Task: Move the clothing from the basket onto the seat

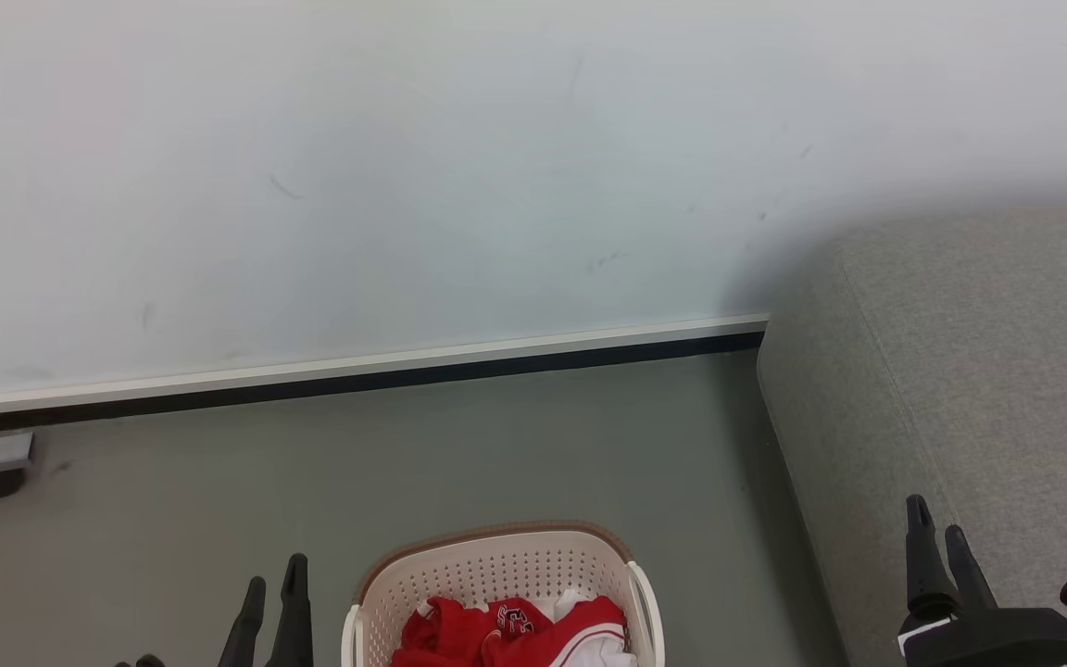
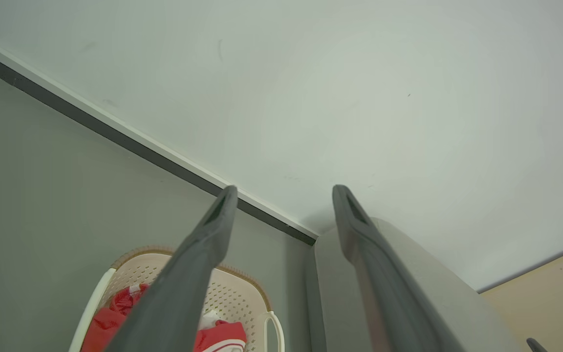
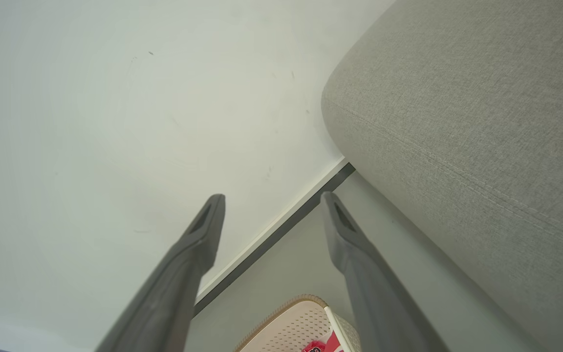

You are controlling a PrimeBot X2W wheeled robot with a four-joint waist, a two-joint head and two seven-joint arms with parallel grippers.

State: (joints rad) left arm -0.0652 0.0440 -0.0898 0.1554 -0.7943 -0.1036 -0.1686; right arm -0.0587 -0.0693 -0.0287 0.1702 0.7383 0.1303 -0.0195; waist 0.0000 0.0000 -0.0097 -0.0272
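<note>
Left gripper (image 1: 275, 574) and right gripper (image 1: 935, 519) hover, fingers apart, either side of the basket (image 1: 496, 567) holding red clothing (image 1: 455, 632); the seat (image 1: 987, 371) stands right.

basket (image 1: 496, 567) — 1 | seat (image 1: 978, 371) 1 | clothing heap (image 1: 506, 635) 1 | left pincer (image 1: 276, 572), right pincer (image 1: 933, 515) — 2

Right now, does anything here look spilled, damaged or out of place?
Nothing stands out. The clothing lies inside the upright basket, beside the seat. The left end effector and right end effector are open and empty. Only faint scuffs mark the wall.
</note>
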